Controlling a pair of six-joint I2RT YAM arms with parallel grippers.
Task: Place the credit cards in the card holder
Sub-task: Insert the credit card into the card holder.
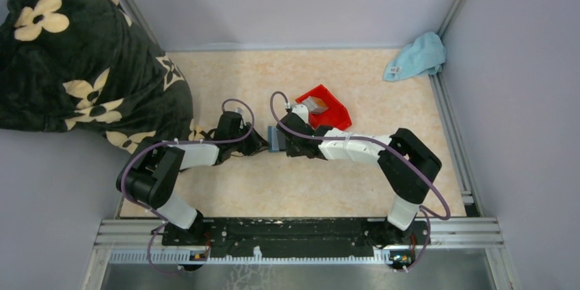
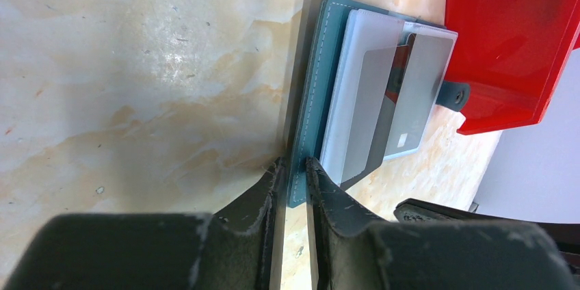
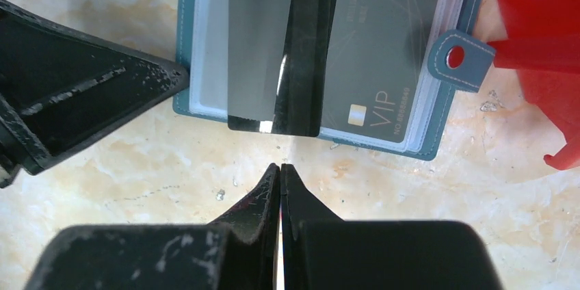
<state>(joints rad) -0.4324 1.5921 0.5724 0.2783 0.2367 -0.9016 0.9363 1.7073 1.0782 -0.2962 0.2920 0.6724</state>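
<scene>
**Left tool pinches the card holder's cover; right tool pressed together below a protruding card**

In the left wrist view, the left tool (image 2: 294, 175) has its two dark fingers nearly together on the lower corner of the card holder's (image 2: 309, 98) teal cover, gripping that thin edge between them. In the right wrist view, the right tool (image 3: 280, 170) has its fingers pressed flat against each other with nothing between them. Its tip sits just below the holder, near it but not touching.

The card holder lies open at the centre of the tabletop (image 1: 273, 187), between the two tools, with its clear sleeves facing up. A grey card (image 3: 260, 50) with a dark stripe lies across the sleeves at the top centre of the right wrist view. Its lower edge sticks out past the holder's lower rim, towards the right tool. Whether its far end sits inside a sleeve cannot be told. A second grey card marked VIP (image 3: 383, 50) sits inside a clear sleeve just to the right of it. The holder's teal strap (image 3: 459, 59), with its snap, juts out on the right side.

A red bin (image 3: 533, 23) stands just beside the strap, at the right of that frame. In the top view, a light blue cloth (image 1: 417, 55) lies in the upper right corner of the tabletop, well apart from the holder. A dark floral blanket (image 1: 68, 50) fills the upper left.
</scene>
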